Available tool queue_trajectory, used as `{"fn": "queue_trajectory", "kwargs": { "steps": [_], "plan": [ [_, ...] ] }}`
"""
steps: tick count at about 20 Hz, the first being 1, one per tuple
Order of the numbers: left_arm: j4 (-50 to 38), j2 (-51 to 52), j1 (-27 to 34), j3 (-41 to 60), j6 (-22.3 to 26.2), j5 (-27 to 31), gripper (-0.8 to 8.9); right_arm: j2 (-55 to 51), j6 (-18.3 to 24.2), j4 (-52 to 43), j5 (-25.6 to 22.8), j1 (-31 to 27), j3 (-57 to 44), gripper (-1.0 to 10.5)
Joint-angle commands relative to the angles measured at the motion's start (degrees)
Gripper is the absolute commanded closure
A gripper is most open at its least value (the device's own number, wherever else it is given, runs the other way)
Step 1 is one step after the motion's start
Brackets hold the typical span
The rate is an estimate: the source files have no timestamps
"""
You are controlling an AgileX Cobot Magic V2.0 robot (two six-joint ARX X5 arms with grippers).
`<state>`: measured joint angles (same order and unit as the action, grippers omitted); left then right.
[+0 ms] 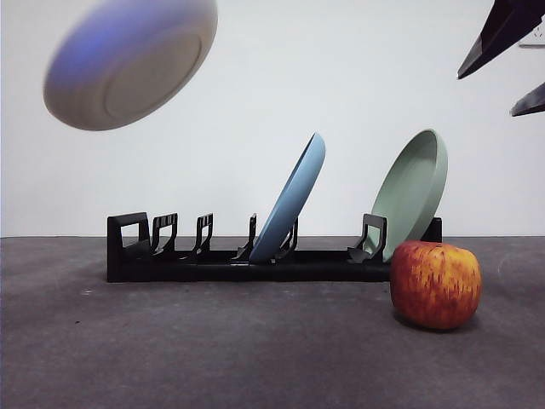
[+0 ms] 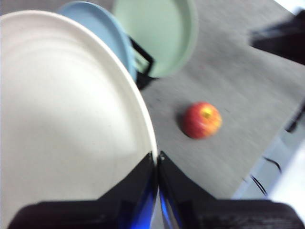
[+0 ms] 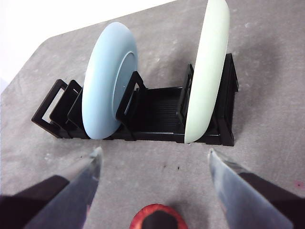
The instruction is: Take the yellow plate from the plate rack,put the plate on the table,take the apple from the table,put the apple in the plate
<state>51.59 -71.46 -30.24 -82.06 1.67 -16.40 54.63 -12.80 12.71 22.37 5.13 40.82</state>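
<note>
The yellow plate (image 1: pixel 128 58) hangs tilted in the air at the upper left of the front view, clear of the plate rack (image 1: pixel 213 256). My left gripper (image 2: pixel 157 160) is shut on its rim; the plate (image 2: pixel 62 119) fills the left half of the left wrist view. The apple (image 1: pixel 435 283) sits on the table (image 1: pixel 213 349) in front of the rack's right end and also shows in the left wrist view (image 2: pixel 202 119) and the right wrist view (image 3: pixel 155 217). My right gripper (image 3: pixel 152 162) is open and empty, high above the apple, seen as black tips (image 1: pixel 502 34) at the top right.
A blue plate (image 1: pixel 294 200) stands in the middle of the rack and a sage-green plate (image 1: pixel 413 189) at its right end, just behind the apple. The rack's left slots (image 1: pixel 170 234) hold nothing.
</note>
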Motion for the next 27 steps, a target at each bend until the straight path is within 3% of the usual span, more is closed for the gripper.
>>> {"fn": "queue_trajectory", "kwargs": {
  "steps": [1, 5, 8, 11, 15, 17, 20, 27],
  "plan": [
    [3.43, 1.95, -3.69, 0.15, 1.60, 2.67, 8.21, 0.11, 0.48, -0.20, 0.02, -0.13, 0.28, 5.7],
    [7.96, 2.49, -15.34, 1.53, 0.11, 15.06, 8.21, 0.11, 0.48, -0.20, 0.02, -0.15, 0.28, 5.7],
    [3.04, 2.12, -24.48, 8.59, -4.81, 22.40, 8.21, 0.11, 0.48, -0.20, 0.00, -0.15, 0.28, 5.7],
    [-3.48, -0.07, -29.16, 17.31, -8.07, 27.50, 8.22, 0.11, 0.46, -0.20, 0.02, -0.13, 0.28, 5.7],
    [-13.16, -6.51, -30.69, 24.92, -8.11, 29.46, 8.22, 0.11, 0.46, -0.13, 0.04, -0.13, 0.28, 5.7],
    [-16.26, -10.86, -30.80, 25.49, -7.58, 32.55, 8.22, 0.11, 0.46, 0.07, 0.09, -0.13, 0.28, 5.7],
    [-21.92, -16.72, -30.80, 25.49, -5.88, 32.83, 8.22, 0.11, 0.48, 1.33, 0.13, -0.13, 0.28, 5.7],
    [-24.35, -24.15, -30.82, 25.49, -4.96, 32.44, 8.00, 0.11, 2.40, 2.62, 0.24, 0.44, 0.92, 5.6]
  ]
}}
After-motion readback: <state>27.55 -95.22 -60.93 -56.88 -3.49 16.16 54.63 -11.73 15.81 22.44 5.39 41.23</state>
